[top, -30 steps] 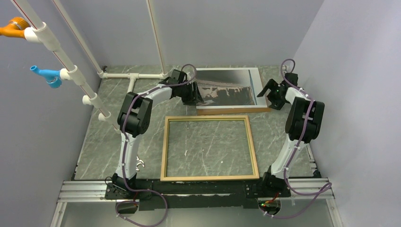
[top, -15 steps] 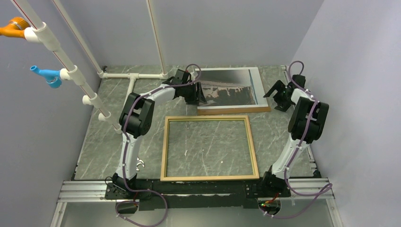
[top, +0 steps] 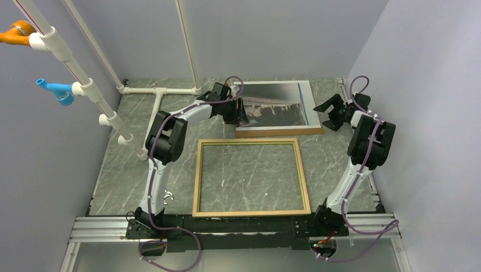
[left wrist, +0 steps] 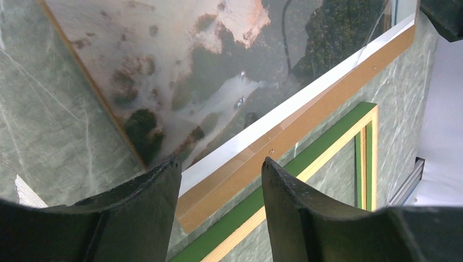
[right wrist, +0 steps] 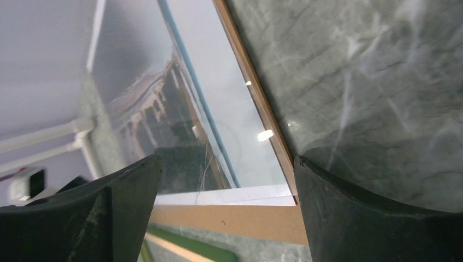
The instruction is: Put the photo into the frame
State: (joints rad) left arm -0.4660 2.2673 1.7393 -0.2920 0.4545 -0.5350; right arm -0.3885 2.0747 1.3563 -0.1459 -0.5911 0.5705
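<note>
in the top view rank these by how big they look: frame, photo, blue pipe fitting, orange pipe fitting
1. frame
2. photo, though it lies farther from the camera
3. blue pipe fitting and orange pipe fitting: these look alike, and the orange one is cut by the picture's edge, so they are unranked

The photo is a rectangular print: grey sky over a brown-and-white landscape, with a thin blue stripe and a white margin along its right side. It lies flat and face up on a brown backing board at the far side of the table. The frame, narrow light-tan wood with green edges around an empty opening, lies flat just beside the board's near edge and parallel to it.
</note>
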